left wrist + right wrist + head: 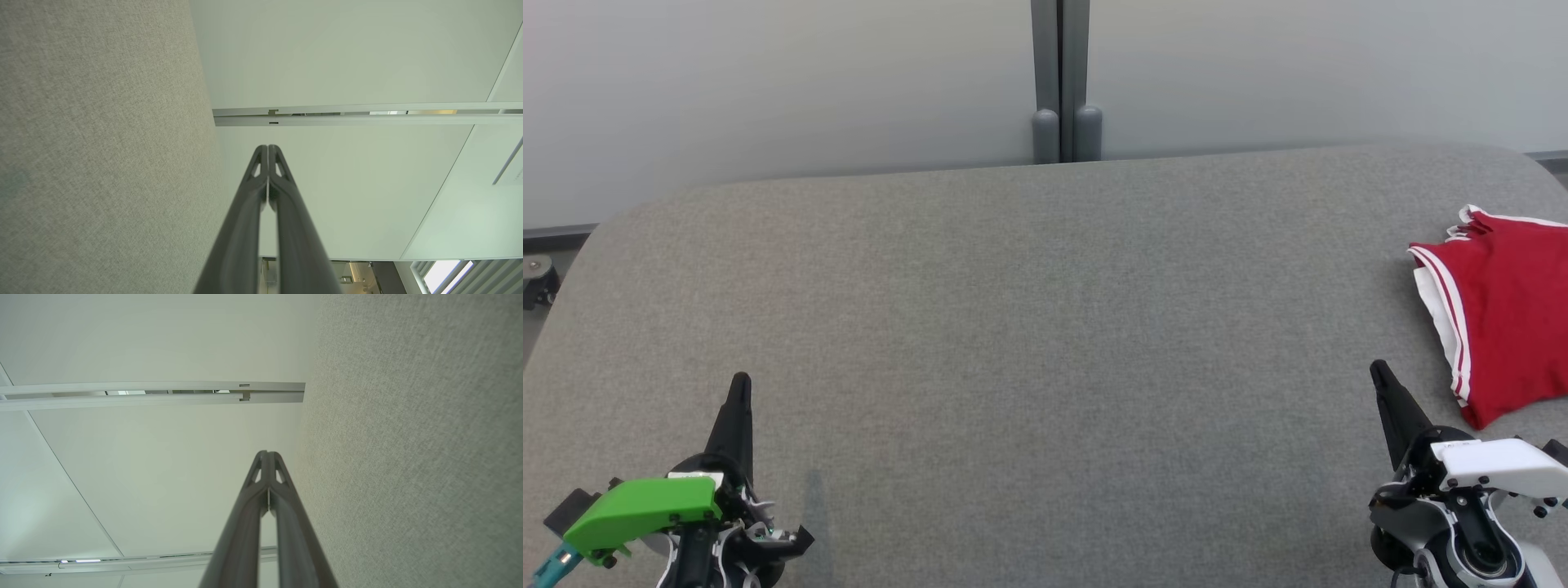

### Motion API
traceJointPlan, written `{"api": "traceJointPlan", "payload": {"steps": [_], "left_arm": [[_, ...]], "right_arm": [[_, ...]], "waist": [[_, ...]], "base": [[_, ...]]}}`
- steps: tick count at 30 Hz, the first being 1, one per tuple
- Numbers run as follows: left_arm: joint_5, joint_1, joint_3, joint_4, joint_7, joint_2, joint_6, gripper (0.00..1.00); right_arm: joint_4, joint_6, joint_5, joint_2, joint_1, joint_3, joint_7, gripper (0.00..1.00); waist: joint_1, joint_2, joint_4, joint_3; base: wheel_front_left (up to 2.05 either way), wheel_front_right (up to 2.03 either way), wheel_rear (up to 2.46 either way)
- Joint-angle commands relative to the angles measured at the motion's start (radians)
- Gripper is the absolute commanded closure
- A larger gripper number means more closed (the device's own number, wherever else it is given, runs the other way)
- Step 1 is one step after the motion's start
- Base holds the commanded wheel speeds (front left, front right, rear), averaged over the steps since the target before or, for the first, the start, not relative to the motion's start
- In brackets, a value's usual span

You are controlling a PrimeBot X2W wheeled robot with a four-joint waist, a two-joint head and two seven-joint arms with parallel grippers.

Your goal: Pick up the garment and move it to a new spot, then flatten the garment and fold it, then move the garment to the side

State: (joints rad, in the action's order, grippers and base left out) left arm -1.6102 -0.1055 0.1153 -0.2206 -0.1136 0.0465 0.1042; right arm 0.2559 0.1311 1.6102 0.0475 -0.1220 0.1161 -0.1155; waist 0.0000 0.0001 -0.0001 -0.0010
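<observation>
Head view: left gripper (740,382) and right gripper (1378,370) far apart, each shut, red garment (1515,314) on grey table (1045,343).

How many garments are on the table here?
1. A red garment with white striped trim lies at the right edge of the grey fabric table, cut off by the picture's border; others could lie beyond it.

The left gripper (268,151) rises from the bottom centre, its fingers pressed together. Grey fabric table (102,143) covers the frame's left. A pale wall (347,53) takes the right, crossed by a rail (359,119).
</observation>
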Motion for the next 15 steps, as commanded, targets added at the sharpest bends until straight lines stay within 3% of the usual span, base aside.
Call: {"api": "traceJointPlan", "payload": {"steps": [1, 15], "left_arm": [[-0.003, -0.013, 0.002, 0.004, -0.005, 0.007, -0.003, 1.0], [-0.003, -0.013, 0.002, 0.004, -0.005, 0.007, -0.003, 1.0]], "right_arm": [[-0.003, -0.001, 0.002, 0.005, 0.001, 0.002, -0.004, 1.0], [-0.004, -0.001, 0.002, 0.005, 0.001, 0.002, -0.004, 1.0]], "waist": [[0.0, -0.0001, 0.0, 0.0], [0.0, -0.0001, 0.0, 0.0]], "base": [[0.0, 0.0, 0.0], [0.0, 0.0, 0.0]]}}
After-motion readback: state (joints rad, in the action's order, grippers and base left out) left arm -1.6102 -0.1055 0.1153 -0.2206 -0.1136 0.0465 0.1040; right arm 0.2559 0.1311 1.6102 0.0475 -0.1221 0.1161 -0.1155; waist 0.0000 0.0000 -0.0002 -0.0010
